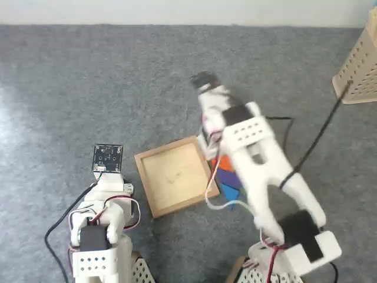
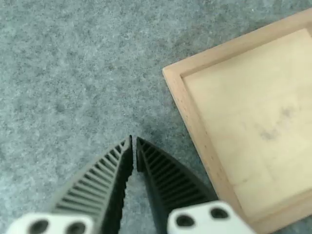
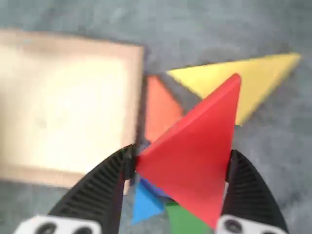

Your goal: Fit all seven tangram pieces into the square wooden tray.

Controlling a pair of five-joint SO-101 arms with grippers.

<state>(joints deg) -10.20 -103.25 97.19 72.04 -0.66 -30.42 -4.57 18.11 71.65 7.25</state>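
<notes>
Where the high view looks down on the grey carpet [image 1: 88, 88], the wooden tray [image 1: 166, 148] lies near the middle, turned a bit askew, its floor plain bare wood. The left arm [image 1: 109, 191] sits folded at the tray's left side, apart from it. The right arm [image 1: 259, 171] stretches over the tray's right edge & covers most of the pieces, so just bits of an orange, a purple and a blue piece [image 1: 231, 190] peek out by that edge, on the carpet, outside the tray. A pale perforated stand [image 1: 360, 62] stands at the far right edge. Left wrist view adds the jaw state on that side: the left gripper [image 2: 133, 140] hangs over carpet just off one tray corner, ribbed fingers [image 2: 105, 180] closed to a thin slit w/ nothing btwn them. Right wrist view adds what the arm hides from above: the right gripper [image 3: 180, 158] is clamped on a red triangle [image 3: 190, 156], one jaw on each side. The red triangle overlaps the other pieces, i.e. a yellow triangle [image 3: 253, 78] beyond it, the orange piece just beside the tray rim, plus the purple piece, the blue piece and a green piece [image 3: 183, 220] under it. Those five lie on carpet next to the tray, and the tray floor is bare wood in this view too.
</notes>
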